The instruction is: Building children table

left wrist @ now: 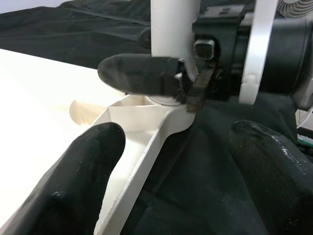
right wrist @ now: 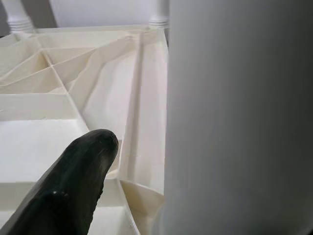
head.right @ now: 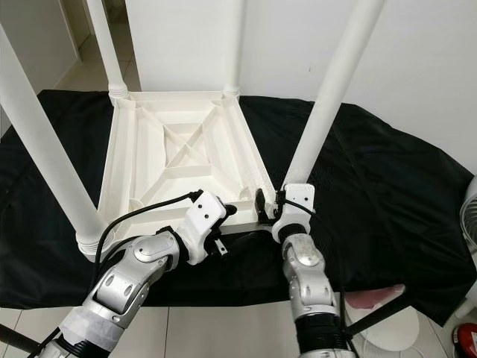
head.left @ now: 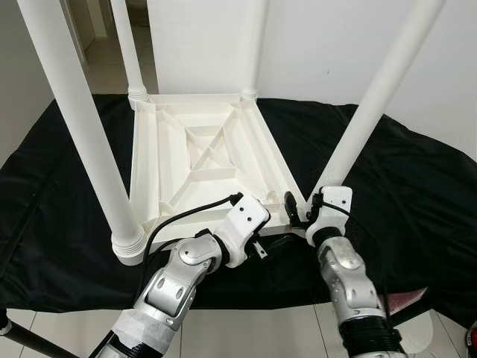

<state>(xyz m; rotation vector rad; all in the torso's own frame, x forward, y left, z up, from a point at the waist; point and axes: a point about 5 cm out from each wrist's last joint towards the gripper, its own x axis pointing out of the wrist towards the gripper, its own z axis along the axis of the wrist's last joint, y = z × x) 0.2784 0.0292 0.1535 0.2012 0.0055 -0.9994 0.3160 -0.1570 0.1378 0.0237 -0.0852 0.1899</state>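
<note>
Both silver arms reach in from the near edge toward the near right corner of the upturned white table top (head.left: 201, 153), which lies underside up on a black cloth (head.left: 417, 194). Four white legs stand in its corners; the near right leg (head.left: 373, 104) seems to lean outward to the right, much as the near left one does to the left, which looks like camera perspective.

At that leg's base, the right gripper (head.left: 298, 211) has its fingers around the leg just above the socket, one black finger (left wrist: 142, 73) standing clear of the white tube in the right wrist view; I judge it open, not clamped on the leg. The left gripper (head.left: 261, 250) sits just left of it at the near rim of the table top, its fingers (left wrist: 73, 176) spread, straddling the corner rim without closing on anything.

The step in hand looks like seating this last leg. To do it well, the right gripper should keep the leg upright while pushing or turning, since a tilted leg may bind in the socket, while the left gripper steadies the rim so the top does not slide on the cloth.

No brand, label or writing can be read.
</note>
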